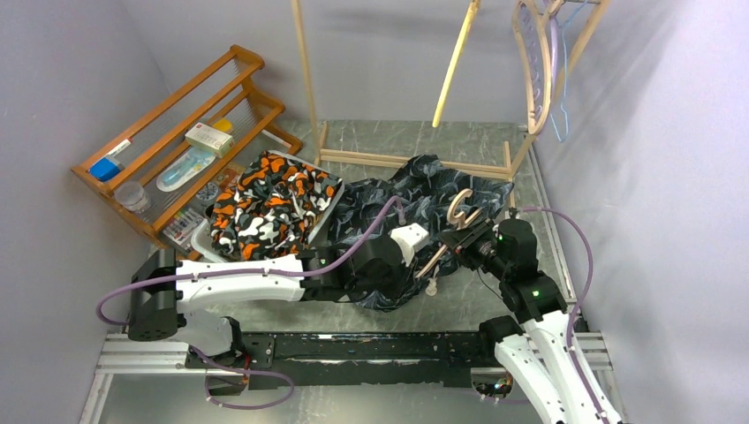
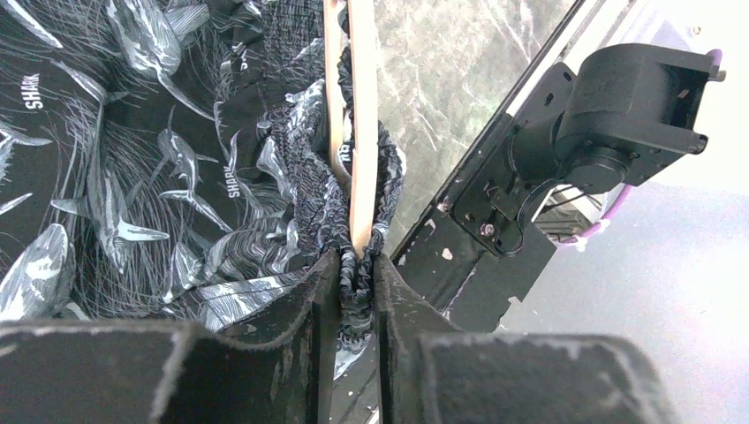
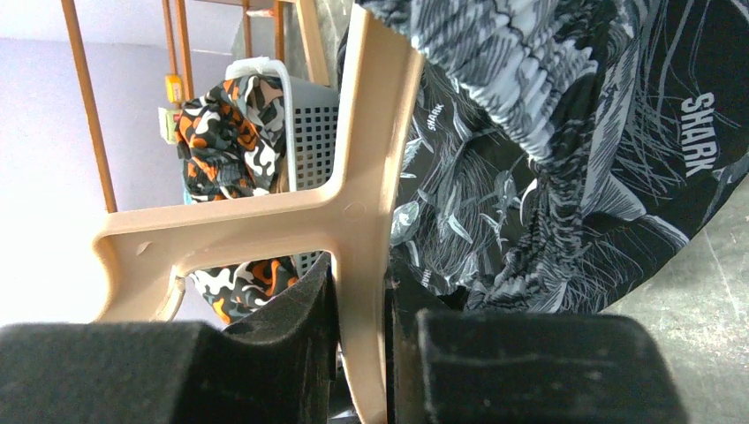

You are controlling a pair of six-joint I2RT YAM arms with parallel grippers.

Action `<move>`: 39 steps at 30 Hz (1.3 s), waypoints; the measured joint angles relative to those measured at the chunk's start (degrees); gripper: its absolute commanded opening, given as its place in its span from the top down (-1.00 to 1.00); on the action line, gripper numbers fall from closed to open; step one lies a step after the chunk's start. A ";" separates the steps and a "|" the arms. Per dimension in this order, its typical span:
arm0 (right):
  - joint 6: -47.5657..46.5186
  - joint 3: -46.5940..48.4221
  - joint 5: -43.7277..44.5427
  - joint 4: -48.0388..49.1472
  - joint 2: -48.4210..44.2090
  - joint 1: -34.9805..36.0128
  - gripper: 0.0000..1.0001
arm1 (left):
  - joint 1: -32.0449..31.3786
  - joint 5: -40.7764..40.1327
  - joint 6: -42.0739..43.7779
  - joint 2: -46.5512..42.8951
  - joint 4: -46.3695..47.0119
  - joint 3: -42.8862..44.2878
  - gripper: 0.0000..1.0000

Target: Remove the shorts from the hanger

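Note:
The dark printed shorts (image 1: 389, 205) lie spread on the table, their gathered waistband still around a tan plastic hanger (image 1: 459, 212). My left gripper (image 1: 422, 250) is shut on the waistband (image 2: 358, 283), right below the hanger's bar (image 2: 362, 132). My right gripper (image 1: 465, 238) is shut on the hanger's upright strut (image 3: 364, 265), near its hook. The printed fabric (image 3: 565, 159) fills much of the right half of the right wrist view behind the hanger. The orange-black-white camouflage shorts (image 1: 269, 205) lie piled in a grey basket (image 3: 311, 141) at the left. The other pairs are out of view.
A wooden shelf rack (image 1: 177, 141) with small items leans at the far left. A wooden clothes stand (image 1: 415, 159) rises at the back, with another hanger (image 1: 534, 71) on it at the upper right. The walls stand close on both sides.

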 measured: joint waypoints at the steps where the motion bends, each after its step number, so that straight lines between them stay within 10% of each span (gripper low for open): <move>1: -0.02 0.00 0.07 0.00 0.00 0.00 1.00 | 0.00 0.09 0.00 0.00 0.00 -0.02 0.62; 4: -0.04 0.00 0.20 -0.02 0.13 0.00 1.00 | 0.00 0.24 -0.07 -0.11 0.02 -0.02 0.85; 31: -0.63 3.56 0.61 -2.91 4.94 0.04 0.99 | -3.72 3.26 -6.64 -3.45 0.74 -13.86 0.85; 35: -1.14 3.56 -0.02 -2.93 4.94 0.04 0.99 | -3.76 -0.81 -9.20 -0.42 -0.35 -12.57 0.10; 39: -1.73 2.71 -1.77 -1.20 4.94 0.02 0.99 | -3.85 -4.31 -10.54 1.18 -2.36 -11.06 -0.22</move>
